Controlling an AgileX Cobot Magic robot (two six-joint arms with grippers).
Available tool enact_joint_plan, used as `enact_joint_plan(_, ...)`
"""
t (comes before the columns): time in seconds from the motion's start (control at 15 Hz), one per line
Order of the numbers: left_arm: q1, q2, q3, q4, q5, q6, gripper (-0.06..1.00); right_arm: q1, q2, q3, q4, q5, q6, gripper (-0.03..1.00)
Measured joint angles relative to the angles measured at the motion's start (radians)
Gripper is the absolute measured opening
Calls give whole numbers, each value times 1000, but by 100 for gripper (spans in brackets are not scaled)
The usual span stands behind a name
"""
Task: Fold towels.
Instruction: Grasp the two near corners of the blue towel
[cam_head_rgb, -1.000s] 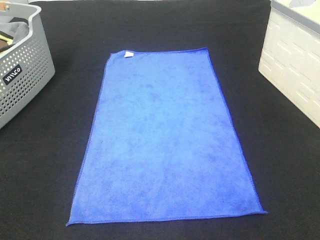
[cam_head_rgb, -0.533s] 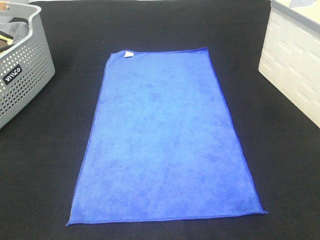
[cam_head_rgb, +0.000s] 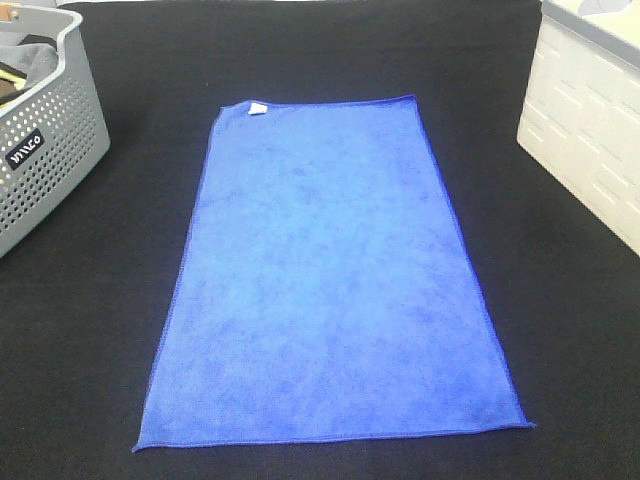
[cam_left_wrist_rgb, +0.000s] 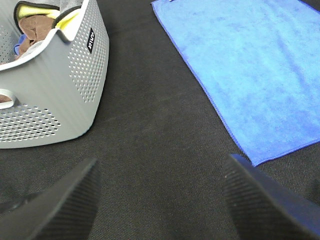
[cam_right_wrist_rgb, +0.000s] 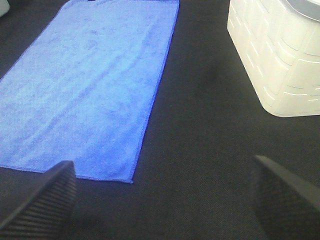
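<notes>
Grey basket holding cloths, blue towel flat

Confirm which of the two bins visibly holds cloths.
The grey perforated basket on the left: brown and yellow cloths show over its rim. The white panelled bin on the right shows no contents.

Towel: solid mid-blue, faintly mottled nap, darker blue stitched hem. Small white tag at its far-left corner. Desk: plain black fabric cover. Basket, far-left corner of desk: grey, regular dot-hole grid, black label with white letters. Brown, yellow and grey cloths inside. Bin, right edge: off-white, embossed rectangle pattern, greyish top. Left gripper and right gripper: black, fine-ribbed fingers.
</notes>
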Motion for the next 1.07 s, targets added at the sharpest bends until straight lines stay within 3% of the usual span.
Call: enact_joint_plan(1.07, 0, 0, 0, -6, 0, 0, 67, 0, 0, 0, 2, 0, 0, 87)
